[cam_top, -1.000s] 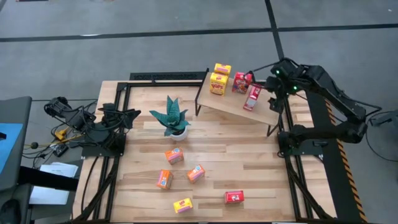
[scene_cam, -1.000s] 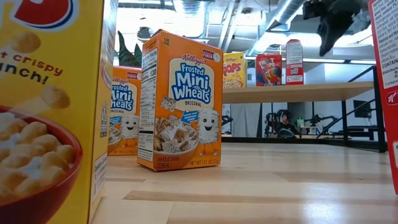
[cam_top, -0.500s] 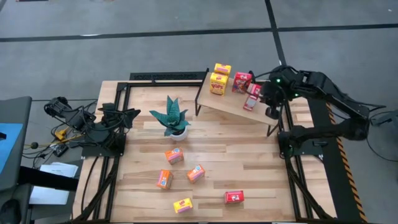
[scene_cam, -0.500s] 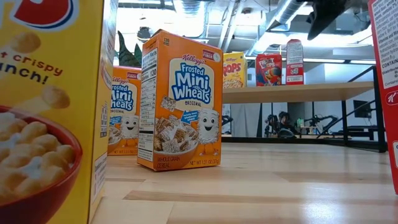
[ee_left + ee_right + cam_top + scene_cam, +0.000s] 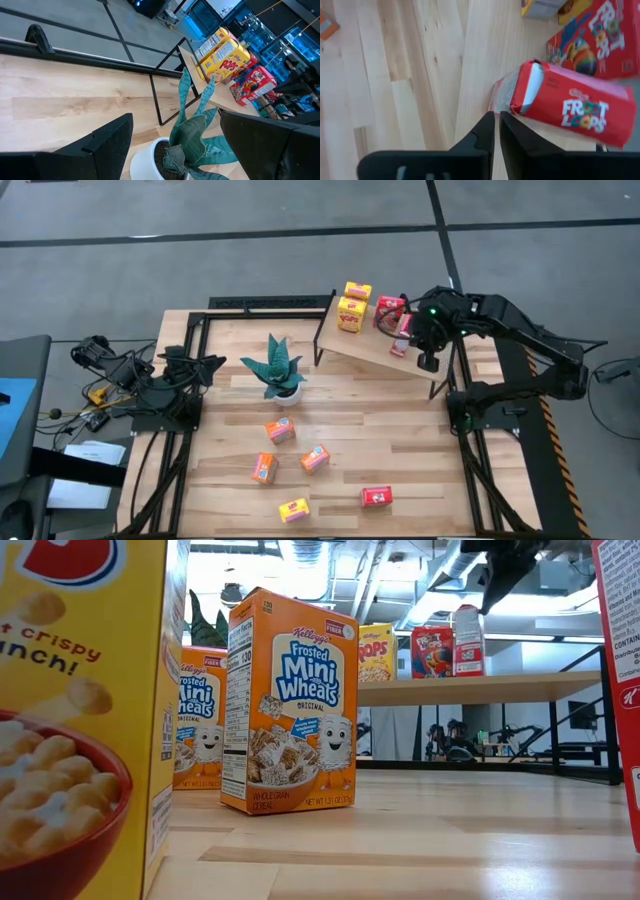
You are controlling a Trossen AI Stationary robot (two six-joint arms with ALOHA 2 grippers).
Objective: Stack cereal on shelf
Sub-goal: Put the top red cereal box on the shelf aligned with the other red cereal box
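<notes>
Nudging risk: right gripper (image 5: 495,131), fingers together and empty, could topple the Froot Loops box (image 5: 565,102) at the shelf's (image 5: 370,345) three o'clock end.

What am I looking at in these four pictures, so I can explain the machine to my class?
It is a robot with two dark arms at a wooden table. Each arm ends in a two-finger gripper. One picture looks straight down from above, one looks level across the tabletop, and two come from cameras on the arms' wrists.

A small shelf on the table carries two yellow and two red cereal boxes. Five more boxes lie on the table: three orange, one yellow, one red. There is also a teal plant in a white pot.

The right gripper is at the shelf with its fingers shut, right by a red box but holding nothing. The left gripper waits open near the plant.
</notes>
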